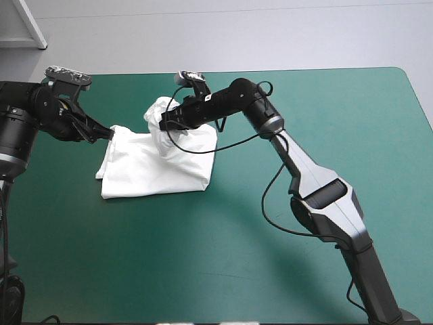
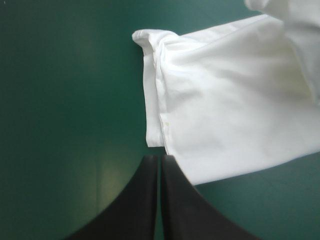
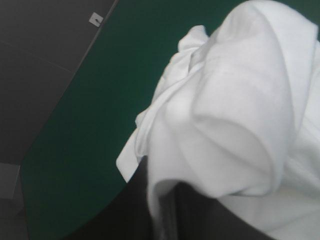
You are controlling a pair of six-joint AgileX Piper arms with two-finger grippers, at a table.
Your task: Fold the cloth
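The white T-shirt (image 1: 155, 166) lies as a folded bundle left of the table's middle. Its far part (image 1: 162, 112) is bunched up and lifted. My right gripper (image 1: 164, 122) reaches in from the right and is shut on that bunch. In the right wrist view the cloth (image 3: 240, 115) drapes over my gripper (image 3: 160, 200) and hides most of its fingers. My left gripper (image 1: 108, 133) is above the shirt's near left corner. In the left wrist view its black fingers meet by that corner (image 2: 158, 159), shut on nothing, with the flat shirt (image 2: 230, 105) spread ahead.
The table's far edge (image 1: 203, 72) runs a short way behind the shirt, and its left far edge (image 3: 75, 95) shows in the right wrist view. The teal-green cover (image 1: 203, 257) stretches wide in front of and to the right of the shirt.
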